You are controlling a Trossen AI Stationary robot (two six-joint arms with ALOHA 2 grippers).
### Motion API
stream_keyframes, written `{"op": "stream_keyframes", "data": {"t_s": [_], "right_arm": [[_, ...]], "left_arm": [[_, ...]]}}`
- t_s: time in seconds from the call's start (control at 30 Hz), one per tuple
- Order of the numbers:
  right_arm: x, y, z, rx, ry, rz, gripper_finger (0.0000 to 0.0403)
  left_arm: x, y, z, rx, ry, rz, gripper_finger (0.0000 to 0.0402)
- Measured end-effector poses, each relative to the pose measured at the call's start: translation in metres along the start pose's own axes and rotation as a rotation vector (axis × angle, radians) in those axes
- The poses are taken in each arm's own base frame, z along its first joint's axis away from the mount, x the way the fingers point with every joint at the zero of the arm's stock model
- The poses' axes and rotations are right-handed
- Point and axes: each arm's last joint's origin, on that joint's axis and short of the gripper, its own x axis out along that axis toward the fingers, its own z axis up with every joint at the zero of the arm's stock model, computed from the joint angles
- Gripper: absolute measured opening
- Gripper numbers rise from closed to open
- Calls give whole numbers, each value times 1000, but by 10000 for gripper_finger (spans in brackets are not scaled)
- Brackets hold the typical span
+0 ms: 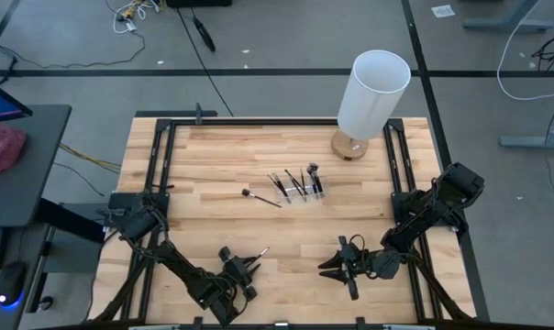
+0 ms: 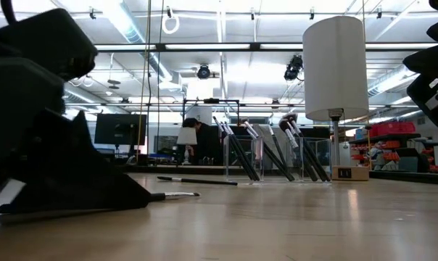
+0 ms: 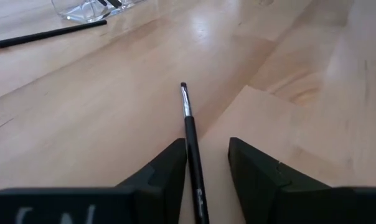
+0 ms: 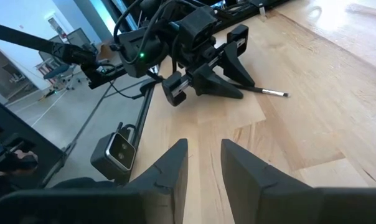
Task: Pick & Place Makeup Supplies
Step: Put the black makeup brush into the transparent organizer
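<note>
The left tool [image 3: 206, 177] sits low at the near edge of the wooden surface [image 1: 213, 156] with a thin dark brush [image 3: 189, 134] lying between its fingers, hard against one and with a clear gap to the other, so I'd call the tool open around it, not pinching yet. My guess at the big risk: the brush is so slim and flat on the wood that closing could just roll or flick it out, or the tips could scrape the surface and skate over it. Off-centre like that, it might also twist when squeezed. The arm is folded down low, wrist nearly level, pointing toward the clear holder [image 1: 300, 191] mid-surface where the other brushes [image 1: 293, 181] stand, with one more loose brush [image 1: 261, 198] lying beside it. The right tool [image 4: 203, 163] waits raised on the opposite side, slightly parted and empty.
</note>
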Motion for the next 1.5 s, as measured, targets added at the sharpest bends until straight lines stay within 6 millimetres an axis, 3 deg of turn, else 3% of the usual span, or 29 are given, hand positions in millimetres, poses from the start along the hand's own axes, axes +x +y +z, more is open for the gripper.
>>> {"op": "stream_keyframes", "data": {"t_s": [0.2,0.5,0.97,1.3,1.5], "right_arm": [[0,0,0,0,0,0,100],[0,0,0,3,0,0,100],[0,0,0,4,0,3,100],[0,0,0,6,0,2,100],[0,0,0,16,-1,1,100]], "left_arm": [[5,1,2,3,25,10,111],[5,6,-1,-5,51,6,13],[-10,2,-8,-38,-15,-44,13],[-25,-2,27,-33,-57,-82,12],[-29,-7,37,-83,-128,-76,15]]}}
